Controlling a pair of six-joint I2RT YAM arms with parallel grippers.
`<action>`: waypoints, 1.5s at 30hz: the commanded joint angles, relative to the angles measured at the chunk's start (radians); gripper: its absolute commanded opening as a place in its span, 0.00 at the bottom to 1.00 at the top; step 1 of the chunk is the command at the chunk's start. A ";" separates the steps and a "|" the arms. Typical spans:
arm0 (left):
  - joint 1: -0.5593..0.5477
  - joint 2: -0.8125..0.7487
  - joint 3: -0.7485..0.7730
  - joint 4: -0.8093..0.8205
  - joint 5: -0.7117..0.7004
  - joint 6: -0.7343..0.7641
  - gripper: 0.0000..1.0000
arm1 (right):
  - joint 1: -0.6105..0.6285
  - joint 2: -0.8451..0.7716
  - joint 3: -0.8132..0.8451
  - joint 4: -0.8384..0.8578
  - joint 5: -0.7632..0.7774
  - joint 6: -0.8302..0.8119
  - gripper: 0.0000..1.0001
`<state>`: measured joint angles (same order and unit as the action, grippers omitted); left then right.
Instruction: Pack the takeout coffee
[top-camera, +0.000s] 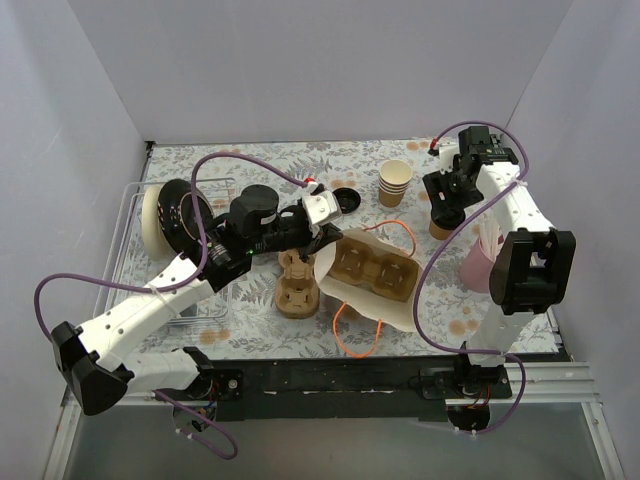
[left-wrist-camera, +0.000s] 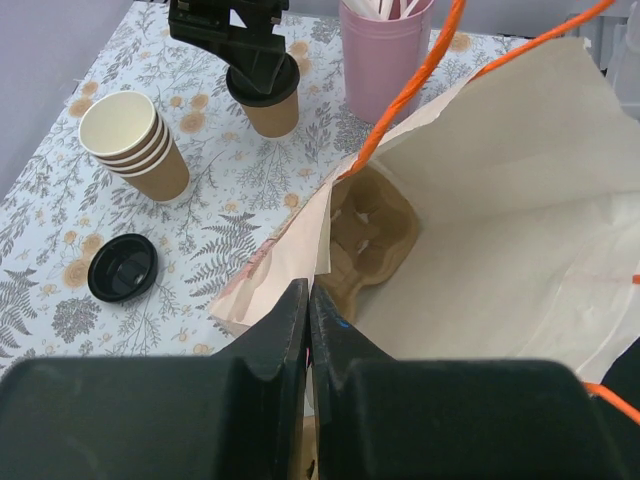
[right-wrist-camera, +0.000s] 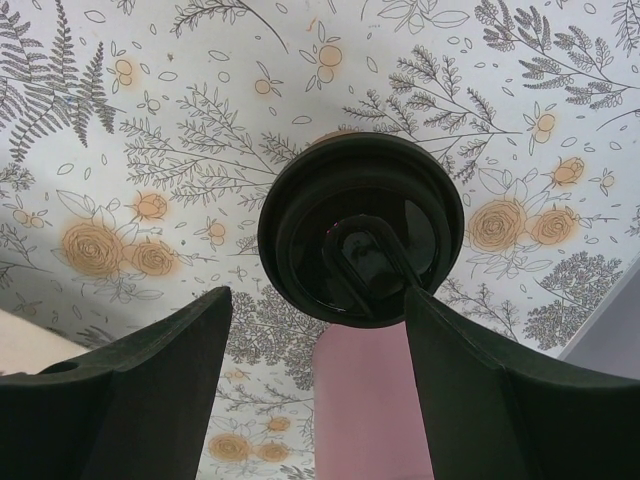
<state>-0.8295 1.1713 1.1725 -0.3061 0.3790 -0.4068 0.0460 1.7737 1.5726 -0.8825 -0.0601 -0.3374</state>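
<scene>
Right hand (right-wrist-camera: 318, 300) open over takeout coffee (right-wrist-camera: 360, 200); carrier (left-wrist-camera: 375, 235) inside bag (left-wrist-camera: 500, 230)

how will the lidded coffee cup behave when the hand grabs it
The takeout coffee has paper walls, so a hard squeeze would probably dent it. It tapers to a narrow base, so a nudge might tip it. Its glossy black lid looks slippery.
</scene>
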 joint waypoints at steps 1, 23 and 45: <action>-0.007 -0.007 0.013 0.001 0.008 0.017 0.00 | -0.003 0.003 0.073 -0.002 0.002 -0.002 0.78; -0.007 0.021 0.032 -0.024 0.006 0.025 0.00 | -0.009 0.081 0.122 0.019 0.037 0.017 0.86; -0.013 0.019 0.029 -0.034 -0.011 0.016 0.00 | -0.020 0.113 0.075 0.019 0.006 0.021 0.85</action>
<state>-0.8349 1.2053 1.1732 -0.3408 0.3771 -0.3965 0.0322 1.8721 1.6539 -0.8803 -0.0471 -0.3176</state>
